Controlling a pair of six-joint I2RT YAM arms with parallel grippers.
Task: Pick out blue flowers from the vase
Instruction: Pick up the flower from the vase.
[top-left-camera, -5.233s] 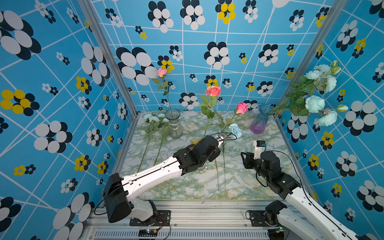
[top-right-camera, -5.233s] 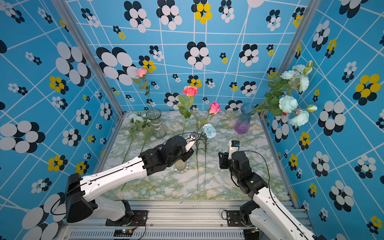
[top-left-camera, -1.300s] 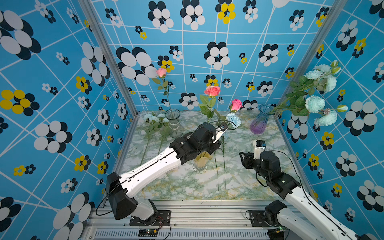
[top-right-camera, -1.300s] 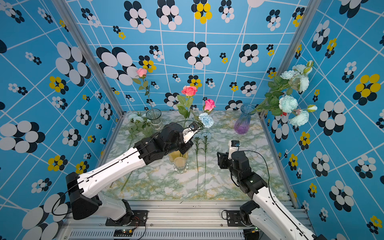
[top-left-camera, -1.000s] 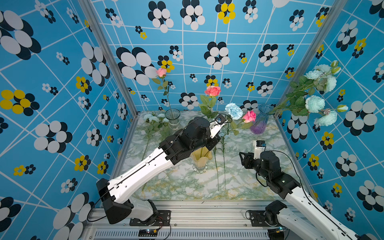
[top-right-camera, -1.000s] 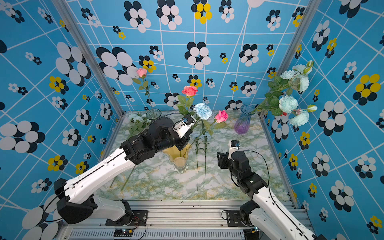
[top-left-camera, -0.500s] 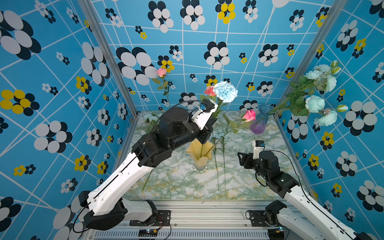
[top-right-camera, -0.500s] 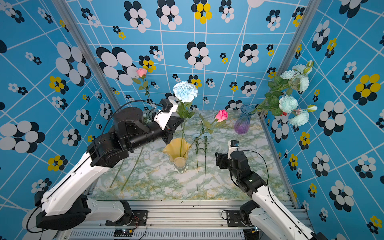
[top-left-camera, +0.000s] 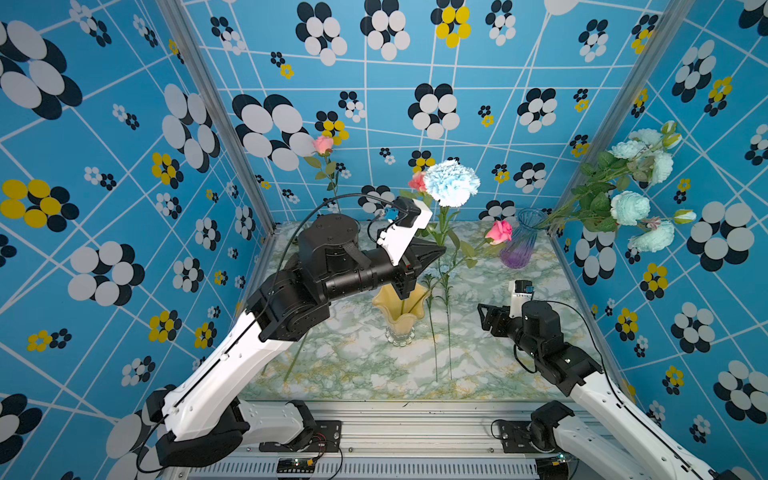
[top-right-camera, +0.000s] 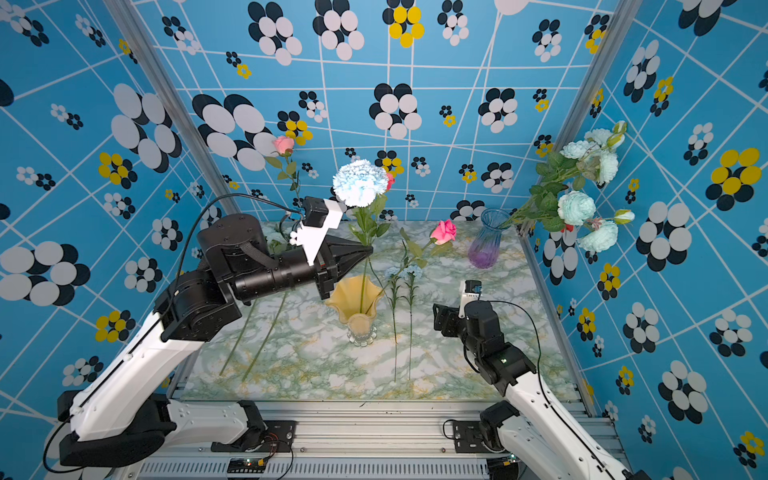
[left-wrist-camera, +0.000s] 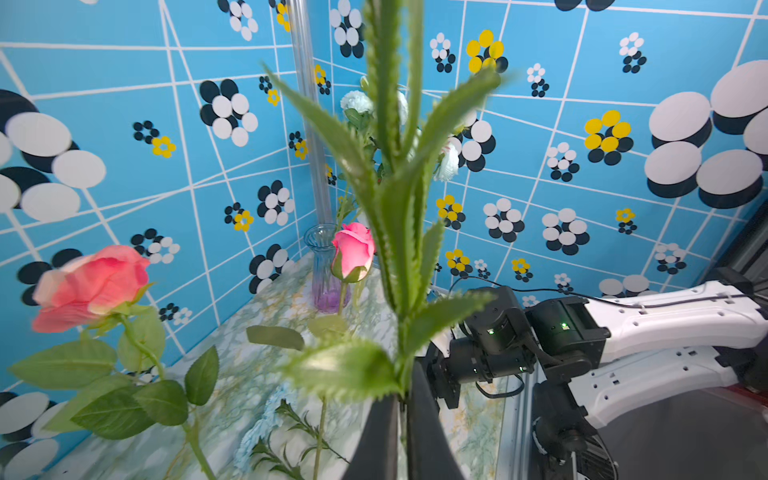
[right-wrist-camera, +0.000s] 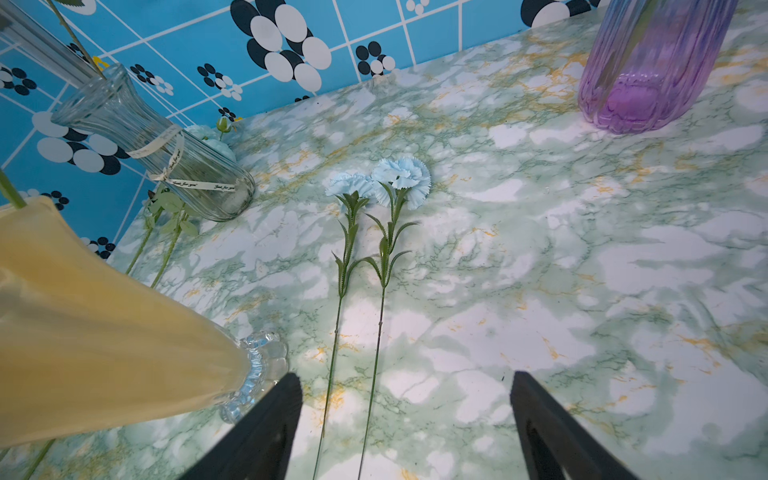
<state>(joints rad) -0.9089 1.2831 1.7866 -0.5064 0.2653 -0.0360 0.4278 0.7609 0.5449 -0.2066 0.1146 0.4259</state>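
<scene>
**Left arm** (top-left-camera: 232, 365): rises from its base at the lower left of both top views. The elbow is bent and the wrist is level, pointing right at frame centre. The left fingers (top-left-camera: 430, 252) are black tapered wedges, pressed together on the green stem of a blue carnation (top-left-camera: 452, 189). The pale, ruffled bloom stands upright above them at upper centre. The stem bears narrow serrated leaves, and its lower end reaches down into the mouth of the yellow vase (top-right-camera: 353, 309).

**Right arm** (top-left-camera: 582, 374): low, entering from the lower right, with the forearm angled toward centre. The right fingers (right-wrist-camera: 266, 428) stand wide apart and hold nothing. They are well above the desk (top-left-camera: 374, 374), to the right of the yellow vase.

**Materials and shapes:**
- The yellow vase is frosted and fluted, with a wavy flared rim and a clear scalloped glass foot.
- A pink rose (top-left-camera: 498, 230) leans out of it to the right.
- A coral rose (left-wrist-camera: 91, 286) is partly hidden behind the held bloom in both top views.
- Two blue carnations (right-wrist-camera: 403, 178) lie flat side by side on the desk, just right of the vase, their thin stems parallel.
- A mint-blue peony spray (top-left-camera: 629, 208) with leaves and buds leans from a ribbed purple vase (top-left-camera: 517, 249) toward the right wall.
- A ribbed clear vase (right-wrist-camera: 166, 153) carries a printed ribbon.
- The desk surface is glossy green-and-white marble pattern with gold veining.
</scene>
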